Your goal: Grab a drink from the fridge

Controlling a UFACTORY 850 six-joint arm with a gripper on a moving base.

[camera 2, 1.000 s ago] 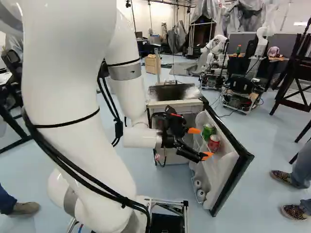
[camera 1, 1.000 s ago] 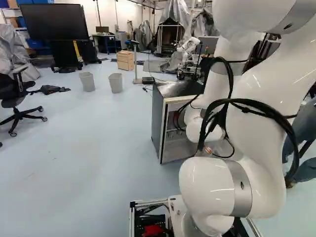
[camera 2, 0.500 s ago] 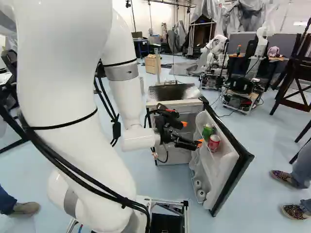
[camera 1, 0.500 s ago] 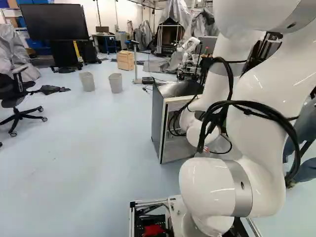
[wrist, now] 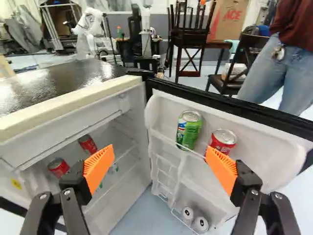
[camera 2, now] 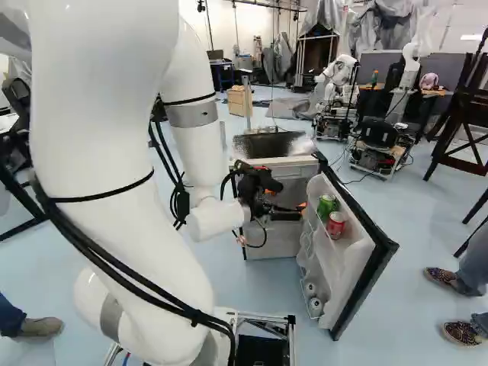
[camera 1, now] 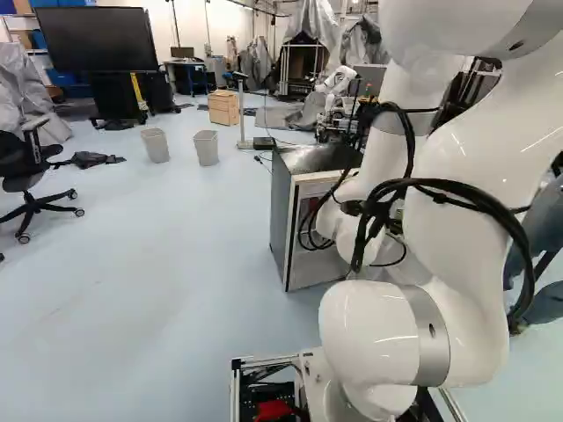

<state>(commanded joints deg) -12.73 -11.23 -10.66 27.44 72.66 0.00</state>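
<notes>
In the right base view my gripper [camera 2: 287, 201] is in front of the open fridge [camera 2: 274, 162], left of the cans on its door [camera 2: 371, 267]. The wrist view shows the gripper [wrist: 160, 152] open, nothing between its orange pads. Ahead, a green can [wrist: 189, 129] and a red can [wrist: 224, 141] stand on the door's upper shelf, the red one partly behind a finger. Two pale cans [wrist: 187, 213] sit low in the door. Inside the fridge, two red cans [wrist: 88, 145] lie beyond the other finger, with something greenish partly hidden by it.
The fridge's dark top [camera 1: 318, 158] and pale front edge [wrist: 63, 105] flank the gripper. A person [wrist: 274, 68] stands beyond the door, near chairs [wrist: 188, 44]. Two bins [camera 1: 206, 148] and another robot [camera 2: 335, 88] are farther off.
The gripper has swung leftward in the right base view, away from the door's cans and toward the fridge's interior, its fingers turning more toward the fridge. The base, fridge and cans have not moved.
</notes>
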